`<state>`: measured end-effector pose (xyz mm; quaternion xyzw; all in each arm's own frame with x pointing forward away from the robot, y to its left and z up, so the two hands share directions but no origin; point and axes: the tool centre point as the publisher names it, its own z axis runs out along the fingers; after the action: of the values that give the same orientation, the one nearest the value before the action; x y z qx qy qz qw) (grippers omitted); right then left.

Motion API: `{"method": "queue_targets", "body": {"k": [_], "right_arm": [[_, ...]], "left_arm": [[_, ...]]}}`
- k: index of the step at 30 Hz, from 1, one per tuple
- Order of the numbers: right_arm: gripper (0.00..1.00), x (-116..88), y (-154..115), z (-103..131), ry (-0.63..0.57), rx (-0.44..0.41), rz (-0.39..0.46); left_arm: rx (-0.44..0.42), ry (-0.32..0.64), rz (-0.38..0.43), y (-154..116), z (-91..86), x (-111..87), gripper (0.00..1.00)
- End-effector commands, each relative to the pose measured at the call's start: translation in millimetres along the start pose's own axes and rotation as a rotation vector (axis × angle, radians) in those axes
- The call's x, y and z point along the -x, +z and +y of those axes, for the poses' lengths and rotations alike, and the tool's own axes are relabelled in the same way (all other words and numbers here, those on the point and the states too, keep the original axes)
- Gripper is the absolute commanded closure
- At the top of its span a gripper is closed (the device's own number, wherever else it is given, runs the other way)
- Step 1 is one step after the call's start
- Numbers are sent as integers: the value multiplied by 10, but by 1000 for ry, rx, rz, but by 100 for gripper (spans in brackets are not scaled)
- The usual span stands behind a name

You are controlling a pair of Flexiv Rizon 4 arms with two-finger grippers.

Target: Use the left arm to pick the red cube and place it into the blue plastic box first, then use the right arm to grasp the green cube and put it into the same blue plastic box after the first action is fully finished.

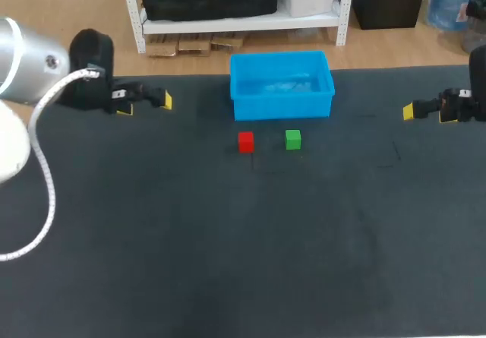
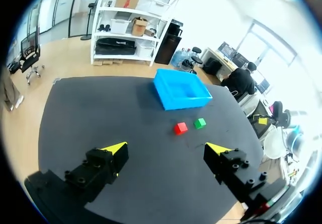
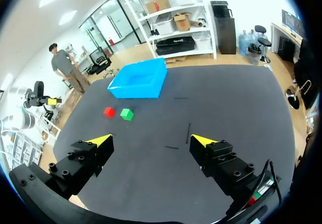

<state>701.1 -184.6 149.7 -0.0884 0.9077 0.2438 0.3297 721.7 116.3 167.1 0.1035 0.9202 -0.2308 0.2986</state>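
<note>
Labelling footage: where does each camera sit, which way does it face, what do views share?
Head: above and behind, looking down on the table; left gripper and right gripper at its sides.
Left wrist: on the left arm, facing along its open fingers toward red cube, green cube, blue box.
Right wrist: likewise on the right arm.
Shared: cubes and box.

- The light is bright and even, coming from overhead, and my dark surface [image 1: 228, 262] takes it flat and matte.
- The blue plastic box [image 1: 282, 85] carries a pale sheen on its floor and a soft shadow along its left side.
- The red cube [image 1: 245, 141] and green cube [image 1: 293, 139] throw only faint, short shadows.
- In my left wrist view, the room past the surface on the cubes' side is washed out to white.
- In both wrist views the surface's edges bow.
</note>
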Motion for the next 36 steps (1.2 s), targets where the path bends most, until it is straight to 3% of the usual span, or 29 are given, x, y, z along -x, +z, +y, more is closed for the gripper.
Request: {"method": "queue_targets", "body": {"k": [1,10,36], "right_arm": [[0,-2,-6,-1,-1,0,0],[0,-2,-6,-1,-1,0,0],[0,-2,-6,-1,-1,0,0]], "left_arm": [[160,-4,34,123,-96,86,0],[172,-5,46,255,-274,166,0],[244,-2,111,578,-571,459,0]]}}
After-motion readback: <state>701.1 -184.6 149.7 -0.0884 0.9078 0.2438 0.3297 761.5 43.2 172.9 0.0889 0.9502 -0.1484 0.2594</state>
